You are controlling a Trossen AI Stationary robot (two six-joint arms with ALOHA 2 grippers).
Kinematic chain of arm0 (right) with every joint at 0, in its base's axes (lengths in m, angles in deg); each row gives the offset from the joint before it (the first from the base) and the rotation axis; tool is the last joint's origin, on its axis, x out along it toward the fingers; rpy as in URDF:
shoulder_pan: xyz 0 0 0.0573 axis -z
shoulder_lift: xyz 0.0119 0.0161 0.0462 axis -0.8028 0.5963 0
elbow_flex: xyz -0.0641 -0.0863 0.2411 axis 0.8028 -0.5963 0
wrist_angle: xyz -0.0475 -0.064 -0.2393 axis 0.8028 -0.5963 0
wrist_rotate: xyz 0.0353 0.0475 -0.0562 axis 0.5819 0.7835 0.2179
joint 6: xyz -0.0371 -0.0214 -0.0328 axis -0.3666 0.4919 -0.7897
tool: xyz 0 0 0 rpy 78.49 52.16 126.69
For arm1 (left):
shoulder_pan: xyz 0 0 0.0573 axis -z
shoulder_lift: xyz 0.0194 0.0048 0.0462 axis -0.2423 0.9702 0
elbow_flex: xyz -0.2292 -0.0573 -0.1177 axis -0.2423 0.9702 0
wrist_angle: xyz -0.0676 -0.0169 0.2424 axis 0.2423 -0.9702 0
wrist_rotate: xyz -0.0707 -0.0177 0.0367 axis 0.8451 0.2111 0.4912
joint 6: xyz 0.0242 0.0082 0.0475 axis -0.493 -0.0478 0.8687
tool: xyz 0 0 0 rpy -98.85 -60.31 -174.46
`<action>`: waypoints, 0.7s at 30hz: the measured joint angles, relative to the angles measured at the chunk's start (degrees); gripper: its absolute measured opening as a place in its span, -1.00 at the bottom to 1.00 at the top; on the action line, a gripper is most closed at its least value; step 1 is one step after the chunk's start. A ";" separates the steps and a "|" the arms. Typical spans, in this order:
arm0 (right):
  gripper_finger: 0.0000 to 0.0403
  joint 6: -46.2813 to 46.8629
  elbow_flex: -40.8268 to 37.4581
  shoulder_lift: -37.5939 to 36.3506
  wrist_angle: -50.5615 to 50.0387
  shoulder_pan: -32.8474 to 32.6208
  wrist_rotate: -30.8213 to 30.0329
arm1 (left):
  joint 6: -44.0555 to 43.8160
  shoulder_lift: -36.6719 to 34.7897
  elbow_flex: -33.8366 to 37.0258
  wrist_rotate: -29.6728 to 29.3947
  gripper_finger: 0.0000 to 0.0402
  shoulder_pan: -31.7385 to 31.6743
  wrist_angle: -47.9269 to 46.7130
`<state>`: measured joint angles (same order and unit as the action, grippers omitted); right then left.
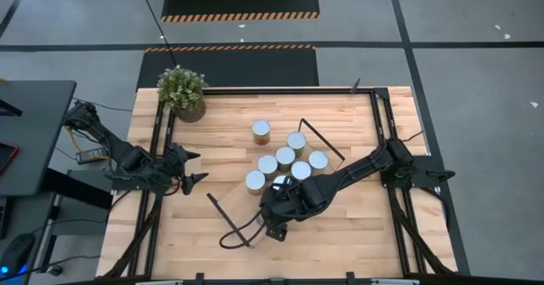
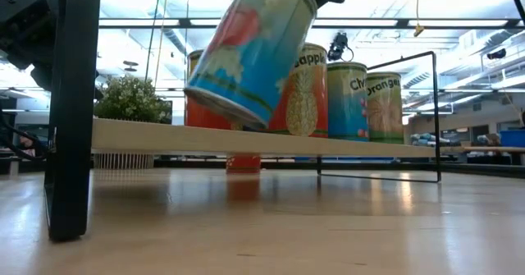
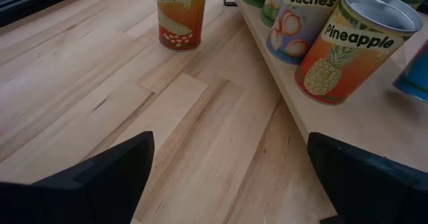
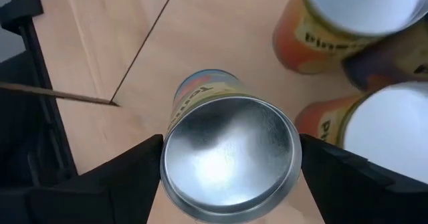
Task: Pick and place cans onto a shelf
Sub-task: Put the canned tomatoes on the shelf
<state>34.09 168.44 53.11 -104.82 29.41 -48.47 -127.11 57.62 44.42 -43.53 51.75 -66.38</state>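
My right gripper (image 4: 229,174) is shut on a can (image 2: 253,49) with a blue, white and red label, which hangs tilted above the shelf board (image 2: 246,139); in the high view the arm hides it. Several cans (image 1: 285,156) stand upright on the shelf, among them Peaches (image 3: 301,20) and Pineapple (image 3: 354,47). A Corn can (image 3: 180,13) stands on the tabletop beside the shelf. My left gripper (image 1: 191,170) waits open at the table's left side, with nothing between its fingers (image 3: 100,177). My right gripper pinches the can between its two fingers, one on each side of its wall just below the silvery end (image 4: 229,158) that faces the wrist. The fingers come slanting down from above. The can is lifted clear of the shelf and tilted, its lower end (image 2: 225,103) toward the near wire frame.
A potted plant (image 1: 182,91) stands at the table's far left corner. The shelf's black wire frames (image 1: 234,227) (image 1: 323,140) rise at its two short ends; one post (image 2: 72,103) stands close in the low view. Black rails (image 1: 157,149) run along the table's sides.
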 joint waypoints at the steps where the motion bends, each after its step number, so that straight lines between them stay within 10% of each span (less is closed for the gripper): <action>1: 0.65 -0.07 0.00 -0.02 0.03 0.02 -0.39 | 0.00 -0.02 0.00 0.00 0.99 -0.01 0.00; 21: 0.79 -4.52 -1.03 -0.07 3.55 0.59 -2.65 | 0.02 -0.01 0.00 0.00 0.99 0.00 0.02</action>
<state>29.56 167.41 53.04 -101.27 30.00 -51.12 -127.08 57.61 44.42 -43.53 51.75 -66.36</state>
